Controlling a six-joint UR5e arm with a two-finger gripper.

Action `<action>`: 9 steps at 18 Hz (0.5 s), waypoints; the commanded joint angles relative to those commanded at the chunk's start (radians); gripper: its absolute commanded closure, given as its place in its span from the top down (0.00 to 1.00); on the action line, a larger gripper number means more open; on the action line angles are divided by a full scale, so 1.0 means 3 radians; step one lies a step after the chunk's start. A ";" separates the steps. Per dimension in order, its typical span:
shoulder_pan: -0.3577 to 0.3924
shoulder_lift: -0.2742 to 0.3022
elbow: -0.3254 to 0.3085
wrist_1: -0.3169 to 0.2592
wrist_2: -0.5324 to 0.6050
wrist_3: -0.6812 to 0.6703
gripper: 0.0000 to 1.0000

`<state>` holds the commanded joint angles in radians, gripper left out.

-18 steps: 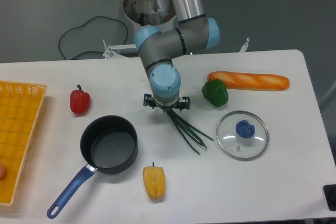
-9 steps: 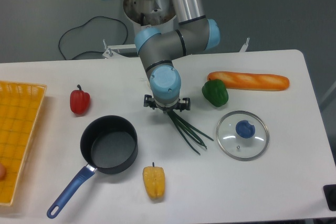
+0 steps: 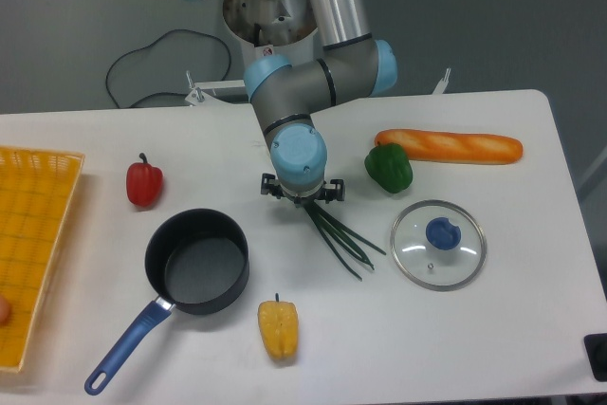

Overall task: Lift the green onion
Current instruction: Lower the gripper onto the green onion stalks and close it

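Observation:
The green onion lies on the white table, its dark green leaves fanning toward the lower right. Its pale end is hidden under my gripper, which points straight down over that end. The fingers show at both sides of the wrist body and stand open, but I cannot see whether they touch the stalk.
A green bell pepper and a baguette lie to the right. A glass lid sits by the leaf tips. A black pot with a blue handle, a yellow pepper, a red pepper and a yellow basket are to the left.
The wrist has shifted very slightly downward in the image over the onion's pale end. The onion's leaves have not moved.

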<state>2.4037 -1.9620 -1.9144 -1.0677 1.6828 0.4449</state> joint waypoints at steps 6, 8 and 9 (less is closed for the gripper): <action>-0.0015 0.0010 0.0000 -0.0005 0.0005 0.0026 0.98; -0.0041 0.0005 0.0000 -0.0005 0.0015 0.0026 0.96; -0.0041 0.0000 0.0000 -0.0005 0.0015 0.0021 0.94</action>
<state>2.3915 -1.9619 -1.9144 -1.0692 1.6874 0.4510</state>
